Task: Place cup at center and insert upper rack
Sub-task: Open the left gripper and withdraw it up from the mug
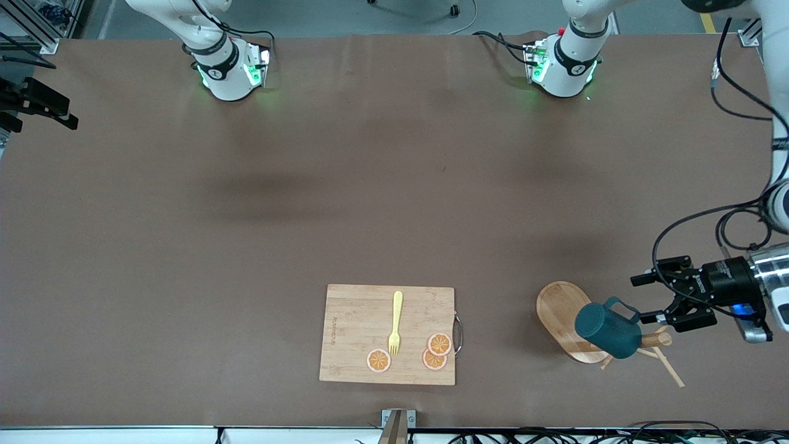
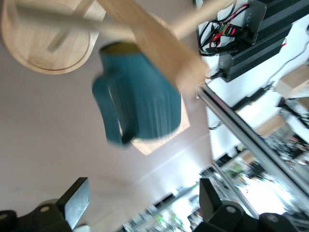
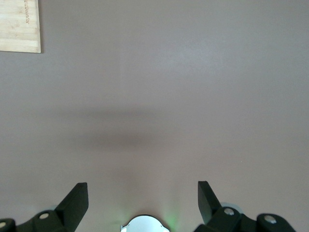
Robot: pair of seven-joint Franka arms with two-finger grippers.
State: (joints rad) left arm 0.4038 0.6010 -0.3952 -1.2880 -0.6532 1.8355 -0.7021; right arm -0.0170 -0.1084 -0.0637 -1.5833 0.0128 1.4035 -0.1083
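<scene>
The dark teal cup hangs tilted on the light wooden mug tree, whose oval base stands toward the left arm's end of the table. Thin pegs stick out past the cup. My left gripper is open and empty, level with the cup's handle and just apart from it. In the left wrist view the cup hangs under the post, with the base beside it; the gripper holds nothing. My right gripper is open over bare table and waits, at the left edge of the front view.
A rectangular bamboo cutting board lies mid-table near the front camera, with a yellow fork and three orange slices on it. Its corner shows in the right wrist view. The brown table's edge runs close to the mug tree.
</scene>
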